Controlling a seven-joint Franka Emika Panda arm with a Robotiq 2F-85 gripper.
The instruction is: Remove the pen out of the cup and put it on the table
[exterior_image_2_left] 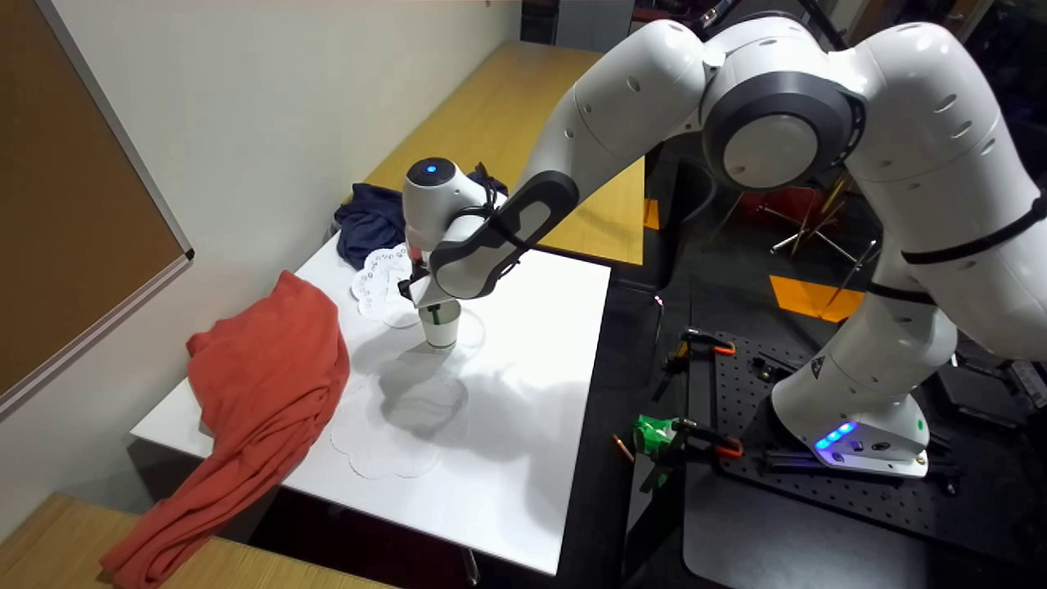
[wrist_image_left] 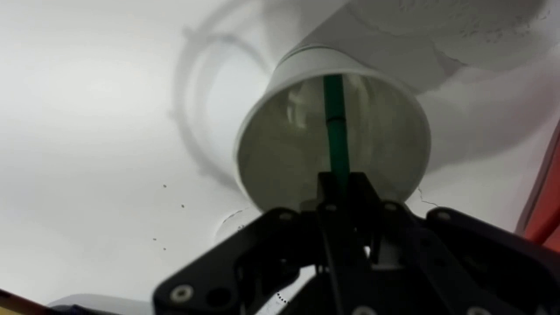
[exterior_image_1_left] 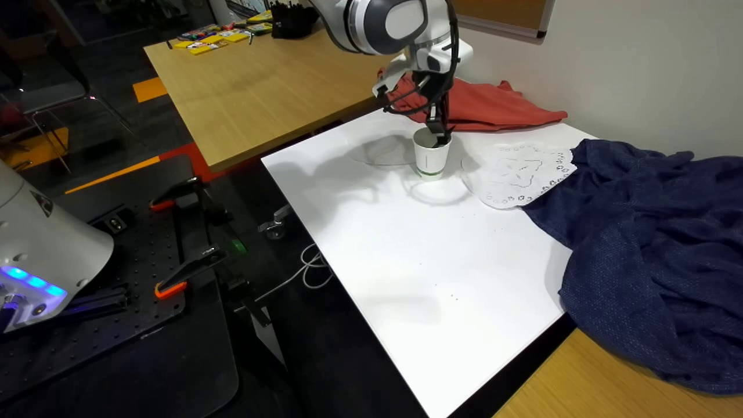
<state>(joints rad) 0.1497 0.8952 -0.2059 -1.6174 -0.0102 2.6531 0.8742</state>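
The white cup stands upright on the white table; both also show in an exterior view, the cup and the table. In the wrist view I look into the cup. The dark green pen leans inside it, its far end at the cup's far inner wall. My gripper has its fingertips close on both sides of the pen, shut on its near end, at the cup's mouth. The fingers also show in an exterior view. The pen's gripped end is hidden between the fingers.
White patterned doilies lie flat on both sides of the cup. A red cloth lies along the wall side. A dark blue cloth covers another end. Tan wooden tables adjoin the white table.
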